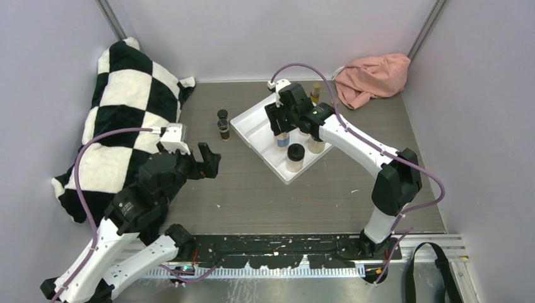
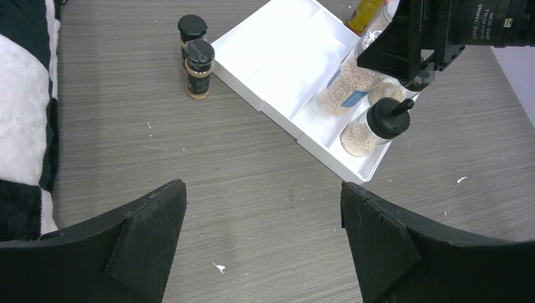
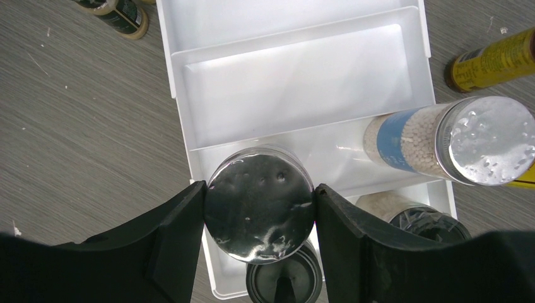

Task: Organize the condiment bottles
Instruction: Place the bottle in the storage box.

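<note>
right gripper (image 3: 260, 192): fingers clamped on the lid of a silver-lidded jar (image 1: 282, 140), one pad on each side. the jar is upright over the third row of the white tray (image 1: 252, 126). i cannot tell whether its base is down on the tray floor or just above it. a top grip makes sense here: it leaves the jar's sides free, so it can go in close to its neighbours.

left gripper (image 2: 262, 186): jaws wide, nothing between them, hanging over bare table (image 2: 252, 164) short of the tray. my read is that it is parked out of the right arm's way, facing the loose bottles it could take next.

sorting looks to run by kind, one row per kind. the two far rows hold nothing yet.

count:
- silver-lidded, blue label: 2. one held; the second silver-lidded jar (image 3: 467, 142) stands in the same row, apart from it.
- tan black-capped jars: 2, one (image 1: 294, 158) and the other (image 1: 315, 145), both in the end row nearest the right arm.
- tiny dark bottles (image 2: 199, 66): 2, on the table just beside the tray's left edge, close together.
- amber bottle (image 1: 315, 93): 1 certain, on the table beyond the tray's far corner. a yellow sliver at the edge of the right wrist view may be a second; too little shows to say.

judgement: tiny and amber pairs remain to be placed.
</note>
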Available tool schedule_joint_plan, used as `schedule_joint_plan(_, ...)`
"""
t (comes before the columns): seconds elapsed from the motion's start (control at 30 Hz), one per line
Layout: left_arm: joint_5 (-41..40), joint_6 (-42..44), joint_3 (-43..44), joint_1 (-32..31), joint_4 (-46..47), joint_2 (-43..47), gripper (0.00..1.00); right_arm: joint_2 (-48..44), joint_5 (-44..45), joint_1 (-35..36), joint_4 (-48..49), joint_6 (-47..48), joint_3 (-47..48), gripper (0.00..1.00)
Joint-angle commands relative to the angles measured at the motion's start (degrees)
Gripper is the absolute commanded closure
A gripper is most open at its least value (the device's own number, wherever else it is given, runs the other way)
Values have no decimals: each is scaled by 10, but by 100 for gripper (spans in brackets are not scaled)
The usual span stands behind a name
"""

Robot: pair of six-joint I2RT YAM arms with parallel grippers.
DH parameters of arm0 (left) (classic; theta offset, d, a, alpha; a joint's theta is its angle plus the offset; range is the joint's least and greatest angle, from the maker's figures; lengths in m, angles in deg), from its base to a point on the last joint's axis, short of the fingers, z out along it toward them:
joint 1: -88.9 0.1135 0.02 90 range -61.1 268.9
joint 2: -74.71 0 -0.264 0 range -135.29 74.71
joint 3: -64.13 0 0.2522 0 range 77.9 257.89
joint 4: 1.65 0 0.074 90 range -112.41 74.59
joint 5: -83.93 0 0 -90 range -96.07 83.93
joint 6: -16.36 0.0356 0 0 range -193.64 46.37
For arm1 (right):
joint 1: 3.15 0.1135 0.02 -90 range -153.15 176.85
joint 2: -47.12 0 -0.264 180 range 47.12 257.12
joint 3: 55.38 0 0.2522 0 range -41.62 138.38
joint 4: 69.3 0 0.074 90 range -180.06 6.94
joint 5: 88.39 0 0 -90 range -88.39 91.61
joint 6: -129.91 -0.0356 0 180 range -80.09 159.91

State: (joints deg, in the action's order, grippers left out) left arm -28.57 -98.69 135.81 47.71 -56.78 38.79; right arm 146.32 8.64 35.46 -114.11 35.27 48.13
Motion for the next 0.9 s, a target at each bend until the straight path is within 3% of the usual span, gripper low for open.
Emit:
schedule_joint_plan(0.0,-4,-1,5,-1,26,-5,8,-37,-11,-5,60,-6,2,99)
schedule_joint_plan(0.87,-9,5,1,-1,49,-32,8,-7,-57,-35,106,-22,-41,99)
